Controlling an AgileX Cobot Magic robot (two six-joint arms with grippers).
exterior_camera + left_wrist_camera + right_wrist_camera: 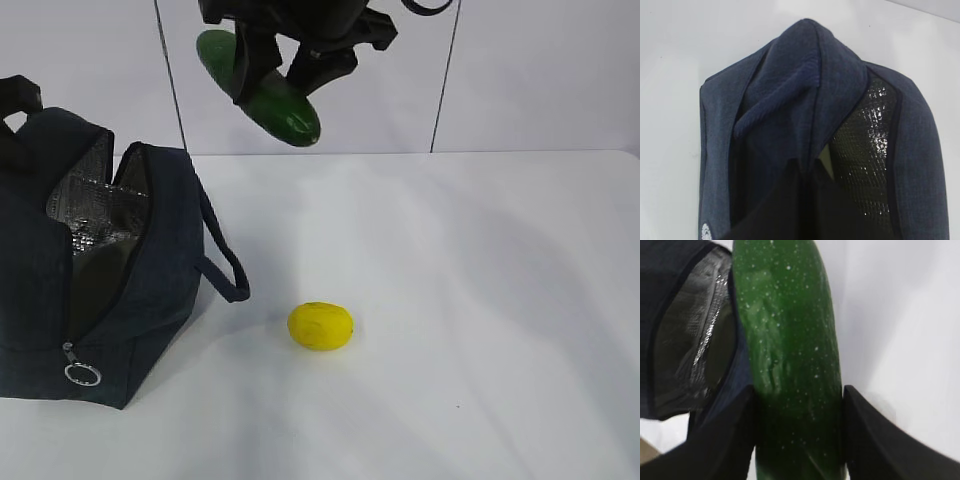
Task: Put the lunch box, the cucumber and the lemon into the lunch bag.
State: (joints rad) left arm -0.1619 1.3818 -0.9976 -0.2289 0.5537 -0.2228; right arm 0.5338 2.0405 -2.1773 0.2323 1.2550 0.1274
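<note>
The navy lunch bag [150, 270] stands open at the left, its silver lining showing. A pale green sliver of the lunch box [826, 162] shows deep inside it. High above the table, right of the bag's mouth, my right gripper [280, 75] is shut on the dark green cucumber [290, 112], which slants down to the right. In the right wrist view the cucumber [790, 340] fills the gap between both black fingers, with the bag's opening [690, 340] to its left. The yellow lemon [320, 326] lies on the table right of the bag. My left gripper [810, 172] is shut on the bag's fabric rim.
The white table [480, 300] stretches right of the lemon; a white panelled wall rises behind it. The bag's handle [225, 265] loops out toward the lemon. A silver ring pull [82, 374] hangs at the bag's front lower corner.
</note>
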